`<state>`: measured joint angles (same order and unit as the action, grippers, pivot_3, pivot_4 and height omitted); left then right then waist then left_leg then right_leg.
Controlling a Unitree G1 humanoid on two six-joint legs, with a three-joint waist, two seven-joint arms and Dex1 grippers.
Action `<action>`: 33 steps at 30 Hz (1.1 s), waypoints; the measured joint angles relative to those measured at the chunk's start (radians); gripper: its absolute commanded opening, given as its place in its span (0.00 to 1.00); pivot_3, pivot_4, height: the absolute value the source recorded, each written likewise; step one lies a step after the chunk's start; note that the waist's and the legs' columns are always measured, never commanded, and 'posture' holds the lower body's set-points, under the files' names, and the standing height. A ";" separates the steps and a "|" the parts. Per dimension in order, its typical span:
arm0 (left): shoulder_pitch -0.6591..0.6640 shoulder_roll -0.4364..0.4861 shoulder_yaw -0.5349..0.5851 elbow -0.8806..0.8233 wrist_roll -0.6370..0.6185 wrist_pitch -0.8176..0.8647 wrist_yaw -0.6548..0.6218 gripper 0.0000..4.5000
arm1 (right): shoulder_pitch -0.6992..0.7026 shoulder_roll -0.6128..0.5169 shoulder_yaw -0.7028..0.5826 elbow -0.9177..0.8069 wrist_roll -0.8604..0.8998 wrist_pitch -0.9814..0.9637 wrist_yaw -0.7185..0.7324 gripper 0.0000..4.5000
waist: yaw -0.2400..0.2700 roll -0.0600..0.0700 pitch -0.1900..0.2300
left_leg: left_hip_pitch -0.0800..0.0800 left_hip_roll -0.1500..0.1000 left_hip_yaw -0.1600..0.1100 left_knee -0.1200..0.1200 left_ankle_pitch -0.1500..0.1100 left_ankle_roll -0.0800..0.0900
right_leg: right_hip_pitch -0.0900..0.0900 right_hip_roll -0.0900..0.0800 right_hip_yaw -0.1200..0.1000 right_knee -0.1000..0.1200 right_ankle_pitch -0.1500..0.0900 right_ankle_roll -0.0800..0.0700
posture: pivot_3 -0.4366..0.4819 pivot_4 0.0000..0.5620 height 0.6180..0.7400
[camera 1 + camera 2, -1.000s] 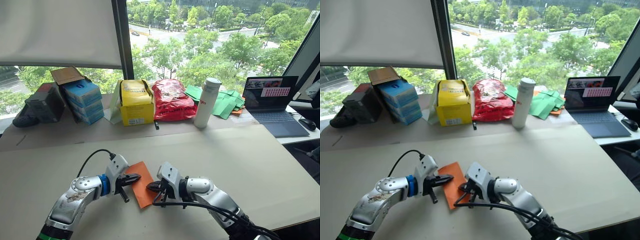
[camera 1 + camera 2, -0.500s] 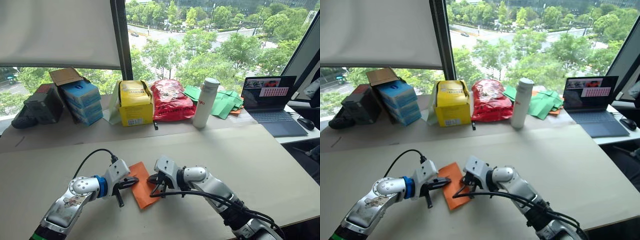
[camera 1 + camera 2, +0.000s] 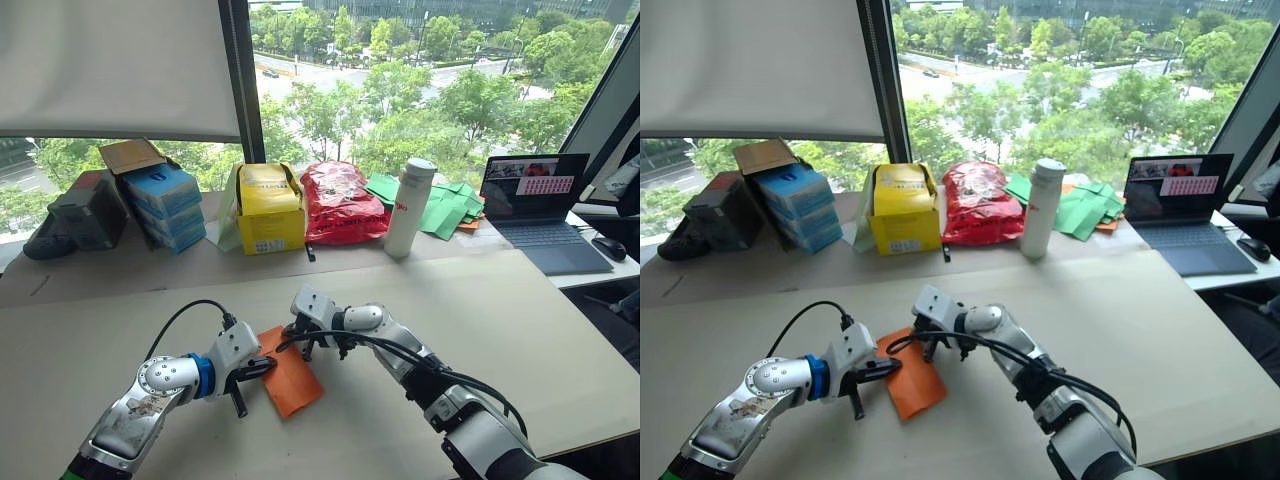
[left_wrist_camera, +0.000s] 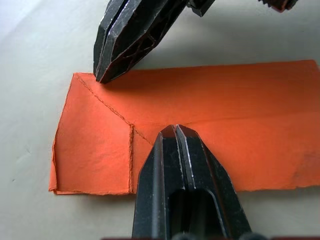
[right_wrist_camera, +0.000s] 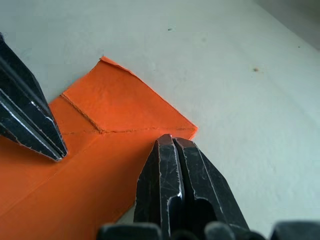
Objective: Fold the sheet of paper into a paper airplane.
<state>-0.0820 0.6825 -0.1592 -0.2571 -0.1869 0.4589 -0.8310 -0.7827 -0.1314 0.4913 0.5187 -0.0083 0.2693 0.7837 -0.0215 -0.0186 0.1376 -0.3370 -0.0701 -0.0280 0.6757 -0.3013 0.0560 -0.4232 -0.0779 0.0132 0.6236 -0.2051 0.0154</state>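
The sheet of paper [image 3: 292,386] is a bright orange folded strip with crease lines, lying flat on the beige table [image 3: 520,320] in front of me. My left gripper [image 3: 262,367] is shut, and its tip rests on the paper's near left side, at the meeting of the creases [image 4: 175,131]. My right gripper [image 3: 298,335] is also shut, with its tip touching the paper's far corner [image 5: 171,141]. In the left wrist view the right gripper's fingers [image 4: 130,35] come down onto the sheet of paper [image 4: 225,100]. Neither gripper holds it between its fingers.
Along the window at the table's back stand blue boxes [image 3: 165,205], a yellow box [image 3: 271,205], a crinkled red bag [image 3: 344,200], a white bottle [image 3: 408,208] and green paper pieces [image 3: 445,208]. A laptop [image 3: 540,205] sits at the far right.
My right gripper has slid away from me along the paper, from its near right edge to its far corner. The left gripper has stayed nearly still on the paper.
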 measured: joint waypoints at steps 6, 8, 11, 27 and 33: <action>0.006 0.000 -0.001 -0.009 0.006 0.000 0.008 0.00 | -0.015 0.020 -0.015 0.050 -0.018 -0.041 0.010 0.01 | 0.000 0.001 0.000 | 0.000 0.000 0.000 0.000 0.000 0.000 | 0.000 0.000 0.000 0.000 0.000 0.000 | 0.48 0.27 1.00; 0.007 0.000 -0.001 -0.012 0.006 0.000 0.008 0.00 | 0.000 0.011 -0.017 0.028 -0.020 -0.043 0.017 0.01 | 0.000 0.001 0.000 | 0.000 0.000 0.000 -0.001 0.000 0.000 | 0.000 0.000 0.000 0.000 0.000 0.000 | 0.48 0.27 1.00; 0.009 0.000 -0.003 -0.015 0.006 0.000 0.007 0.00 | 0.045 -0.016 -0.021 -0.041 -0.020 -0.028 0.038 0.01 | 0.000 0.001 0.000 | 0.000 0.000 0.000 -0.001 -0.001 0.000 | 0.000 0.000 0.000 0.000 0.000 0.000 | 0.48 0.27 1.00; -0.014 0.000 -0.016 0.008 0.006 -0.022 -0.010 0.00 | 0.296 -0.247 0.012 -0.591 0.014 0.245 0.209 0.01 | 0.010 0.003 0.000 | -0.001 0.001 0.000 -0.001 -0.003 0.002 | 0.001 0.000 -0.001 -0.009 0.000 0.001 | 0.48 0.27 1.00; -0.025 0.001 -0.019 0.025 0.007 -0.040 -0.018 0.00 | 0.340 -0.313 0.022 -0.697 0.031 0.296 0.234 0.01 | 0.012 0.003 0.000 | -0.001 0.001 0.000 -0.001 -0.004 0.003 | 0.002 -0.002 -0.002 -0.011 0.000 0.001 | 0.48 0.27 1.00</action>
<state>-0.1066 0.6830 -0.1780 -0.2321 -0.1802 0.4187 -0.8488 -0.4430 -0.4439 0.5137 -0.1780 0.0229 0.5651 1.0176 -0.0090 -0.0154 0.1377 -0.3380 -0.0689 -0.0282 0.6745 -0.3053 0.0587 -0.4215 -0.0794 0.0114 0.6124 -0.2054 0.0165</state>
